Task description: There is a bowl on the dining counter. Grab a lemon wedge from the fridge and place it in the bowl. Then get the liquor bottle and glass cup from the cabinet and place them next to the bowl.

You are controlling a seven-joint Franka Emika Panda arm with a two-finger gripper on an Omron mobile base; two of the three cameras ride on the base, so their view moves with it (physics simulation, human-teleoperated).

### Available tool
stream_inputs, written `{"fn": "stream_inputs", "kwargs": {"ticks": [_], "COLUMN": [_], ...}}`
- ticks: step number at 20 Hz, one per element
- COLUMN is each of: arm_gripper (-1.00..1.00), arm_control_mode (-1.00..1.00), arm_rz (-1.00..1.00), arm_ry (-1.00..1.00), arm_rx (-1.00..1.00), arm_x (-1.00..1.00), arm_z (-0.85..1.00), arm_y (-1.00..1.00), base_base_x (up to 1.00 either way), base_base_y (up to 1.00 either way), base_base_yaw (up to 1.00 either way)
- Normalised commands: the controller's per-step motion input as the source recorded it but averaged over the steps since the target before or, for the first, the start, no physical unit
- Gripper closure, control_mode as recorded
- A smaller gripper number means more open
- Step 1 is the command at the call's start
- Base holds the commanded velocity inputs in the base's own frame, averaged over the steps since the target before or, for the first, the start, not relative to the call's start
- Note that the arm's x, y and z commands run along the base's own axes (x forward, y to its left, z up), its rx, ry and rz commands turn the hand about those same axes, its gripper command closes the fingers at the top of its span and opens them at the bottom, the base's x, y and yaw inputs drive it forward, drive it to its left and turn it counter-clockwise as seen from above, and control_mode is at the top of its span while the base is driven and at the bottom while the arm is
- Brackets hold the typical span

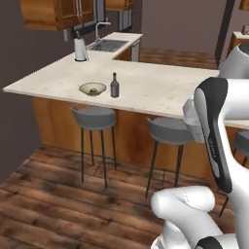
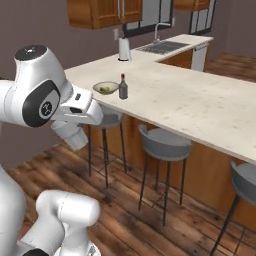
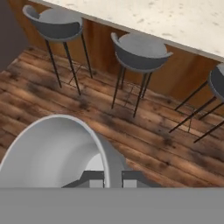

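Item — glass cup (image 3: 52, 151): I am carrying it pinched by its rim in the closed gripper (image 3: 113, 178), short of the dining counter (image 1: 160, 87) where the bowl (image 1: 92, 88) and liquor bottle (image 1: 115, 85) are waiting — risking, I judge, a slip from so thin a hold, or toppling that bottle on set-down.

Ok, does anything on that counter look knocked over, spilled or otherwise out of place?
Nothing stands out. The bowl sits flat on the counter with the bottle upright right beside it, and the paper towel roll stands by the sink. The end effector holds the glass cup out over the floor.
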Motion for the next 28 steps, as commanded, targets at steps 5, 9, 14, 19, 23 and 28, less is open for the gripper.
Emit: {"fn": "stream_inputs", "kwargs": {"ticks": [5,9,14,19,23,28], "arm_gripper": [1.00,1.00,1.00,1.00,1.00,1.00], "arm_control_mode": [1.00,1.00,1.00,1.00,1.00,1.00], "arm_rz": [0.00,0.00,0.00,0.00,0.00,0.00], "arm_ry": [0.00,0.00,0.00,0.00,0.00,0.00], "arm_rx": [0.00,0.00,0.00,0.00,0.00,0.00], "arm_x": [0.00,0.00,0.00,0.00,0.00,0.00], "arm_z": [0.00,0.00,0.00,0.00,0.00,0.00], "arm_y": [0.00,0.00,0.00,0.00,0.00,0.00], "base_base_x": [0.36,0.39,0.41,0.60,0.83,0.93], "base_base_y": [1.00,1.00,1.00,0.84,0.59,0.58], "base_base_yaw": [-0.39,-0.39,-0.38,-0.37,-0.32,-0.32]}}
